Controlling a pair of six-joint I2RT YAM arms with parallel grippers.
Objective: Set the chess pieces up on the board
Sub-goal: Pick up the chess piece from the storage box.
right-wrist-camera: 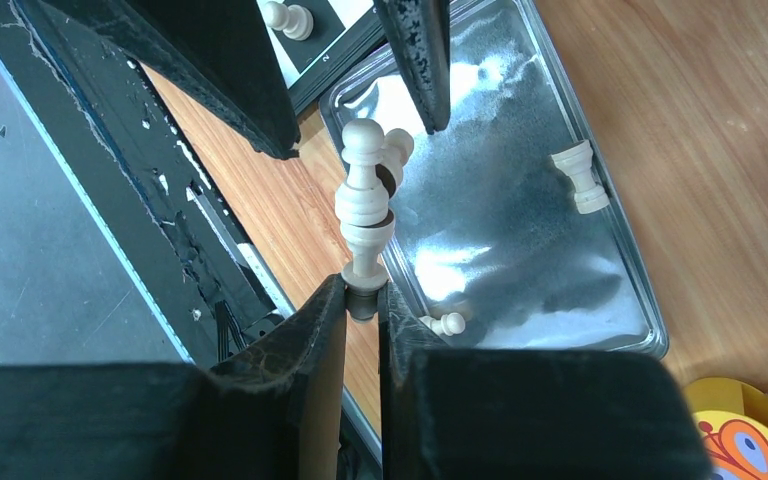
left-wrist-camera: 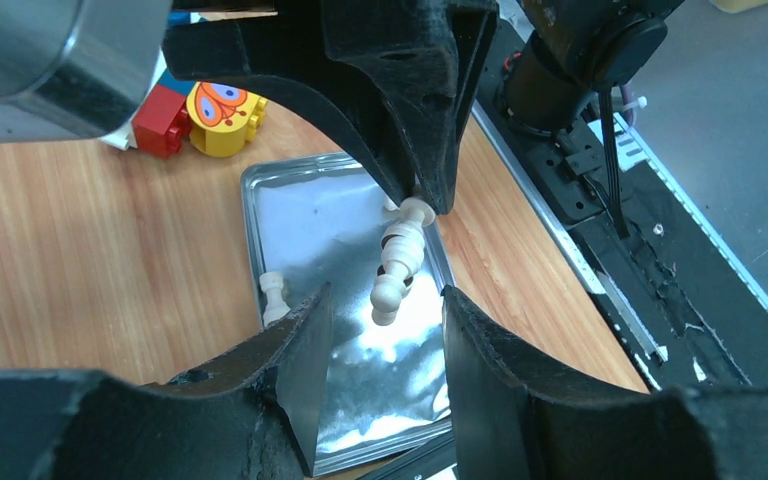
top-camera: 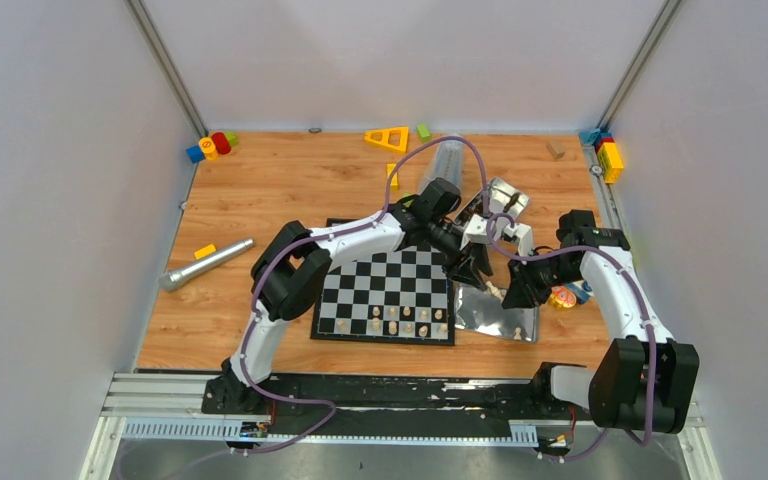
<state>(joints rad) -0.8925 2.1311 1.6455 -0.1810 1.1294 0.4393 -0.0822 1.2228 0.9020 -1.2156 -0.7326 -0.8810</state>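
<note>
Over the tray (right-wrist-camera: 560, 280), the right end effector (right-wrist-camera: 362, 290) pinched the chess piece (right-wrist-camera: 365, 205) by its head. Its long axis pointed into the half-open left end effector (left-wrist-camera: 385, 305).

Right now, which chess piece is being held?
The pale piece pinched at its head by the right end effector, with others stuck to its base; the rest sit in the tray or on the board.

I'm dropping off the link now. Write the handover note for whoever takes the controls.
Right gripper: shut on a chess piece by its head, above the metal tray.
Left gripper: open, fingers either side of the pieces stuck to that piece's base, not gripping.
Done: several pieces stand on the board, near rows.
Left: place the held piece; a rook-like piece and a small piece lie in the tray.
</note>
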